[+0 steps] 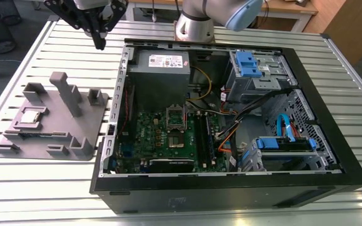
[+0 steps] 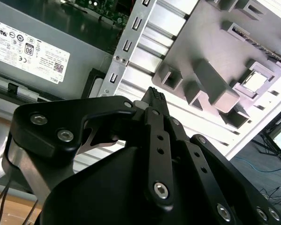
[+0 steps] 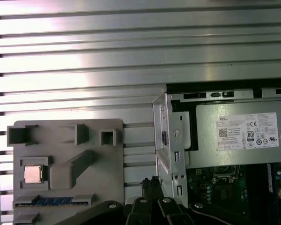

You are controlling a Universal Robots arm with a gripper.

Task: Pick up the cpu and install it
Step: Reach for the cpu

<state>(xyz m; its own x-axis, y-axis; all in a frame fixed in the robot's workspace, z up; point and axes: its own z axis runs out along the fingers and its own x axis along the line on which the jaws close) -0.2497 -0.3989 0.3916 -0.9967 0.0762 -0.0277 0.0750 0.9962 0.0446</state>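
The cpu [image 1: 30, 117] is a small silvery square lying flat in a recess of the grey tray [image 1: 86, 123], at the exterior view's left. Both wrist views show the cpu [image 3: 33, 174] [image 2: 254, 82] on the tray [image 3: 47, 140] [image 2: 201, 28]. My black gripper [image 1: 99, 44] hangs high over the slatted table, beyond the tray and beside the case's far left corner. Its fingers [image 2: 154, 95] [image 3: 150, 182] are pressed together with nothing between them. The dark socket [image 1: 176, 118] sits on the green board [image 1: 162, 146] inside the open case.
Upright posts [image 1: 68, 94] rise from the tray near the cpu. The open computer case [image 1: 332, 155] holds a grey power supply [image 1: 159, 70] [image 3: 210, 140], cables and blue drive bays [image 1: 247, 63]. The arm's base [image 1: 197, 23] stands behind the case.
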